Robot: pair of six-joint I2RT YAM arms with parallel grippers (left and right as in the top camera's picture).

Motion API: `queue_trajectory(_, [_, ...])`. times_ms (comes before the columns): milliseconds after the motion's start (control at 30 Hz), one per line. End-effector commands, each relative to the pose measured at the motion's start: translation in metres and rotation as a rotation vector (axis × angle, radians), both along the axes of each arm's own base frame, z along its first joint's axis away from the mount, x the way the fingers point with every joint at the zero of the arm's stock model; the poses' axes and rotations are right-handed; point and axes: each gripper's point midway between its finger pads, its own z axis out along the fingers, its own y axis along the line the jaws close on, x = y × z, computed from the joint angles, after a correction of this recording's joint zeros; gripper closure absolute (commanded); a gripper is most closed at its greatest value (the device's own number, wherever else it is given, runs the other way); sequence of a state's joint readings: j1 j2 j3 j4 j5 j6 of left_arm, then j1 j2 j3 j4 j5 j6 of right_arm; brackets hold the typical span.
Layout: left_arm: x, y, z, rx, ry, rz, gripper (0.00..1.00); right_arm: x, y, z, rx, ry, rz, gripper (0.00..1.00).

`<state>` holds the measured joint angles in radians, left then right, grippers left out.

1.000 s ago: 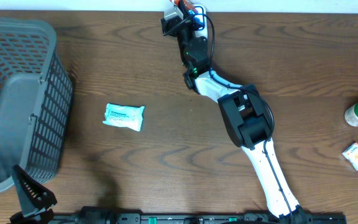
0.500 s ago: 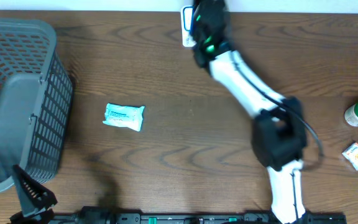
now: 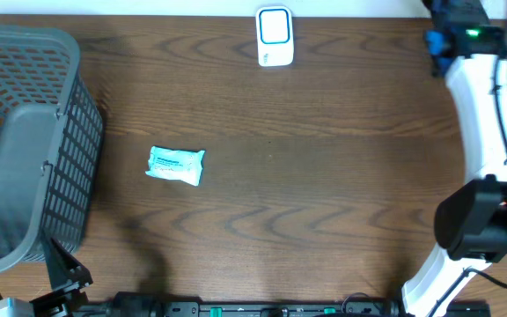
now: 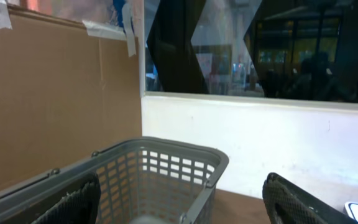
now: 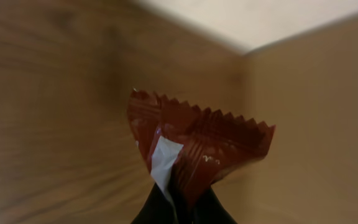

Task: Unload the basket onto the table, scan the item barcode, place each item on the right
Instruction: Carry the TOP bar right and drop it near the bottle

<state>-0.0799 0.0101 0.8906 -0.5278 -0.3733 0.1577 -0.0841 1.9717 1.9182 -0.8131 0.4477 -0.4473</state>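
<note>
Packet (image 5: pixel 210 146) of crinkled red foil, zigzag-edged top.

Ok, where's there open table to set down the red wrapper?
For the red wrapper, the widest bare wood is mid-table, between the white packet and the right arm, below the scanner. A narrower strip runs between the basket and that packet. The left edge is crowded by the basket, the right edge by the arm.
</note>
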Motion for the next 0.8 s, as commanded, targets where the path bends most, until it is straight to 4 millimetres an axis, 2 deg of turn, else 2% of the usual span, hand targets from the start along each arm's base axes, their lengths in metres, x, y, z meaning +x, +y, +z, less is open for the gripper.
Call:
queue_trajectory(0, [-0.002, 0.001, -0.001, 0.004, 0.004, 0.01, 0.16, -0.001, 0.013, -0.045, 0.404, -0.031, -0.123, 0.99])
queue_trajectory(167, [-0.001, 0.001, -0.008, 0.006, 0.036, 0.01, 0.16, -0.026, -0.028, -0.104, 0.385, 0.099, -0.263, 0.99])
queue_trajectory(267, [0.001, 0.001, -0.015, 0.009, 0.064, 0.01, 0.16, -0.038, -0.037, -0.134, 0.391, 0.154, -0.295, 0.98])
queue_trajectory(367, [0.001, 0.001, -0.018, 0.01, 0.078, 0.01, 0.16, -0.046, -0.046, -0.153, 0.372, 0.175, -0.324, 0.99])
queue_trajectory(567, [0.002, 0.001, -0.024, 0.012, 0.106, 0.01, 0.16, -0.067, -0.082, -0.165, 0.283, 0.183, -0.421, 0.99])
queue_trajectory(767, [0.004, 0.001, -0.032, 0.015, 0.137, 0.01, 0.16, -0.08, -0.104, -0.165, 0.258, 0.188, -0.476, 0.99])
